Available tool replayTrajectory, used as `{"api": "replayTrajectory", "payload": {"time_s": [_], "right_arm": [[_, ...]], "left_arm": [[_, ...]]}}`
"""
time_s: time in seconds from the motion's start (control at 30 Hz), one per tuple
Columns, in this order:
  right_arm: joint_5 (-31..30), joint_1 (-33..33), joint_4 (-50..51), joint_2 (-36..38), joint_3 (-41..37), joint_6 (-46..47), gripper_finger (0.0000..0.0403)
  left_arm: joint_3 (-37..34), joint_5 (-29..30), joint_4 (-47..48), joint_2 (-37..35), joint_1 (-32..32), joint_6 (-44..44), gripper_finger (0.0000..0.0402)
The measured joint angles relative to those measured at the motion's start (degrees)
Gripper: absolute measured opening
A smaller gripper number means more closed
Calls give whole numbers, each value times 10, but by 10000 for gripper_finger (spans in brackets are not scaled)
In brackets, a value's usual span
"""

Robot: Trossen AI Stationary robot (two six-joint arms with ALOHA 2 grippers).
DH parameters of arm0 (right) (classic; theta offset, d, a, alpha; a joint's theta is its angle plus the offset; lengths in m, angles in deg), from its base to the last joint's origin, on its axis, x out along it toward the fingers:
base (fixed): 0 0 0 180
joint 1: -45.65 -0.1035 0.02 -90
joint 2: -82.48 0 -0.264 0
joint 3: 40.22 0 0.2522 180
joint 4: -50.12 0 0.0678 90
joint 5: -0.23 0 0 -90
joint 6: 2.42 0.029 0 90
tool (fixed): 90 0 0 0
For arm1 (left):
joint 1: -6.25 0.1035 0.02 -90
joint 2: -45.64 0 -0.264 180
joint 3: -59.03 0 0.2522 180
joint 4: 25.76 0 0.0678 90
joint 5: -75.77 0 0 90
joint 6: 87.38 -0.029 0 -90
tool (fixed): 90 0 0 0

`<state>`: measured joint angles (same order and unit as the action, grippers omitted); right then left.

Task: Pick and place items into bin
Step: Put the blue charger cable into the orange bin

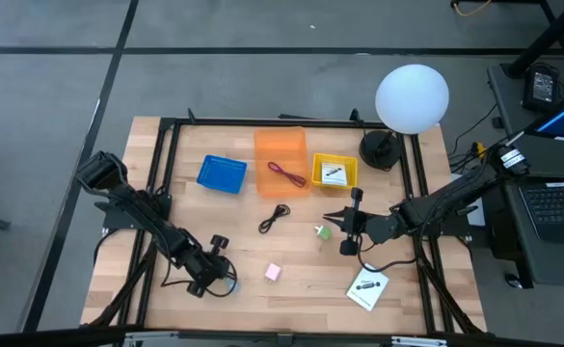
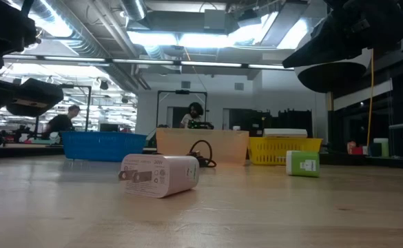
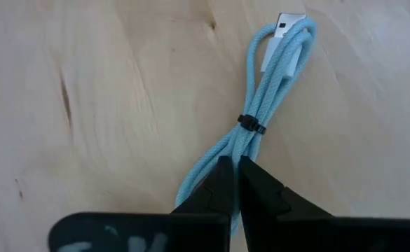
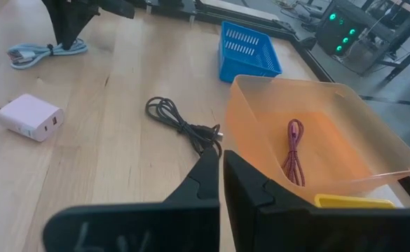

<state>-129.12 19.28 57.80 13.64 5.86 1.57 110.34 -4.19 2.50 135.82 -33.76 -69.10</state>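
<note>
Leaving most items on the desk [image 1: 156, 154], the clenched left end effector [image 3: 234, 175] hovers over a blue cable [image 3: 261, 105]; a reddish cable [image 4: 294, 150] is binned.

Around the translucent orange bin [image 1: 281, 160], which holds a reddish cable [image 1: 285, 173], sit a blue basket [image 1: 222, 174] on one side and a yellow basket [image 1: 335, 172] on the other. Nearer lie a black cable [image 1: 274, 218], a pink charger [image 1: 273, 273], a green piece [image 1: 324, 231] and a light-blue cable [image 3: 261, 105] with a black tie.
</note>
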Motion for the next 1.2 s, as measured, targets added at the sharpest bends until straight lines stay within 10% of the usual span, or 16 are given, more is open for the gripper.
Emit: {"api": "replayTrajectory", "payload": {"time_s": [0.67, 1.2], "right_arm": [[0, 0, 8, 0, 0, 2, 5], [0, 0, 8, 0, 0, 4, 5]], "left_arm": [[-19, 116, 112, -199, 42, -14, 4], [-124, 244, 20, -418, 68, -46, 4]]}}
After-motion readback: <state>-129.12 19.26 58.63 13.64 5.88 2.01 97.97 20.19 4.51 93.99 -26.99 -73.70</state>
